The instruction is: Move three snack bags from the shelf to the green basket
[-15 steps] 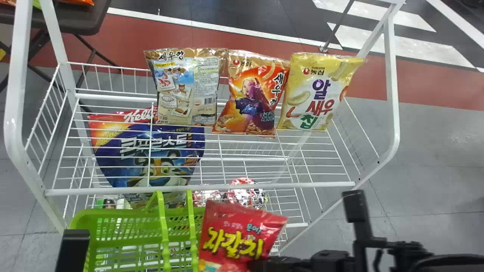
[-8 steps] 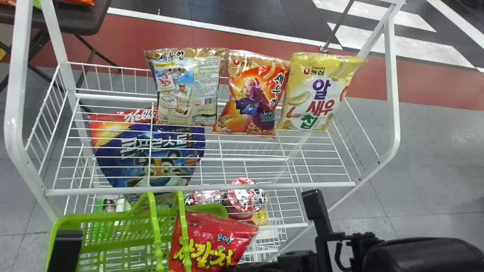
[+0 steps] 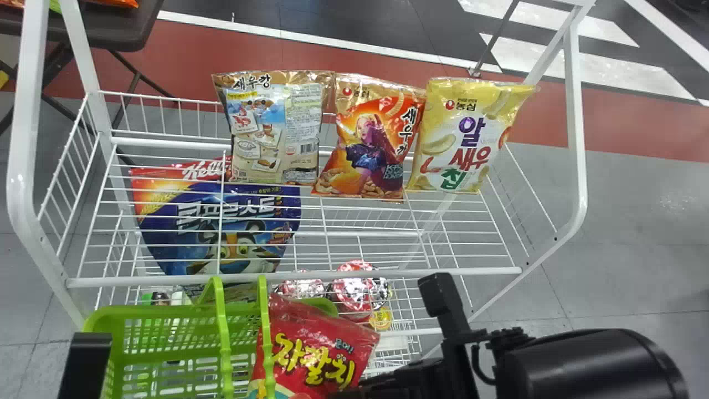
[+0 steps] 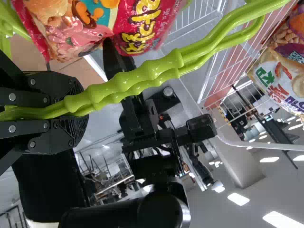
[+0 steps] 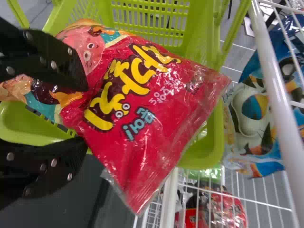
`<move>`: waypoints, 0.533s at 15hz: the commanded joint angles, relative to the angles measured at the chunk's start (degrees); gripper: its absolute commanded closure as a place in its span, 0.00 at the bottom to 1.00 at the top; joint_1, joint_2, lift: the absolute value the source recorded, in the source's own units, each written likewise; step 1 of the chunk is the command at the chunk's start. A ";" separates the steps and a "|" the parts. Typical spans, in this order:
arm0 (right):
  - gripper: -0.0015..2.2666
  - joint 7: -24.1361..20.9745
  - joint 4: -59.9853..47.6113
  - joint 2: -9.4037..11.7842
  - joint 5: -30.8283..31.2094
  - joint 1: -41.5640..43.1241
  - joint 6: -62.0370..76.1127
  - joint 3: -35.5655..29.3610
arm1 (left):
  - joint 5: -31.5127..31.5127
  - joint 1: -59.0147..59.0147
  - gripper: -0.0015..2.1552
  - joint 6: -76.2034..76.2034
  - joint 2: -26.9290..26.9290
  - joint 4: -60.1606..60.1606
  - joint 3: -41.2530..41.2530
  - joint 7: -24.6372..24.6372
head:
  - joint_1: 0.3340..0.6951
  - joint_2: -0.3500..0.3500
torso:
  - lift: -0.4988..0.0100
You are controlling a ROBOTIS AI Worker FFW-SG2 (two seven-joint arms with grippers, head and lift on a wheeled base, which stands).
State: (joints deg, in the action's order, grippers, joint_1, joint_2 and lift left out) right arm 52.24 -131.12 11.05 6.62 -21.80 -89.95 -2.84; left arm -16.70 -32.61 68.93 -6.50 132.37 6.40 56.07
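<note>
The white shelf [image 3: 388, 273] stands beyond the green basket [image 3: 138, 313], bearing a beige bag [image 3: 274, 133], an orange bag [image 3: 371, 147] and a yellow bag [image 3: 465, 138]. Over the basket's right side is the red snack bag [image 3: 316, 349], clamped in the right gripper [image 5: 85, 115]. Above the basket, the left gripper [image 4: 85, 103] is closed on its handles [image 4: 142, 76]. Those handles could snag the red bag as it lowers; released too near the basket's rim, it could topple outside; a loosened left grip could let the basket swing.
</note>
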 commanded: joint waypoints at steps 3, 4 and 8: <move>0.02 2.52 -7.31 0.11 -4.60 -0.70 -0.13 -7.00 | 0.00 0.09 0.84 0.82 0.00 0.09 -0.43 0.09 | 1.00 0.00 | 0.89; 0.02 3.83 -7.49 -0.06 -8.38 -0.70 -0.13 -9.72 | 0.00 0.09 0.84 0.99 0.00 0.09 -0.43 0.09 | 1.00 0.00 | 0.89; 0.02 4.36 -7.49 -0.24 -13.22 -0.79 -0.13 -13.50 | 0.00 0.35 0.84 0.99 0.00 0.09 -0.16 0.09 | 1.00 0.00 | 0.89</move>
State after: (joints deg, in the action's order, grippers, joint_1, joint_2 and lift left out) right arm 56.50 -138.51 10.91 -6.22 -22.45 -89.96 -15.65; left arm -16.70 -32.32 69.92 -6.50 132.45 6.18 56.15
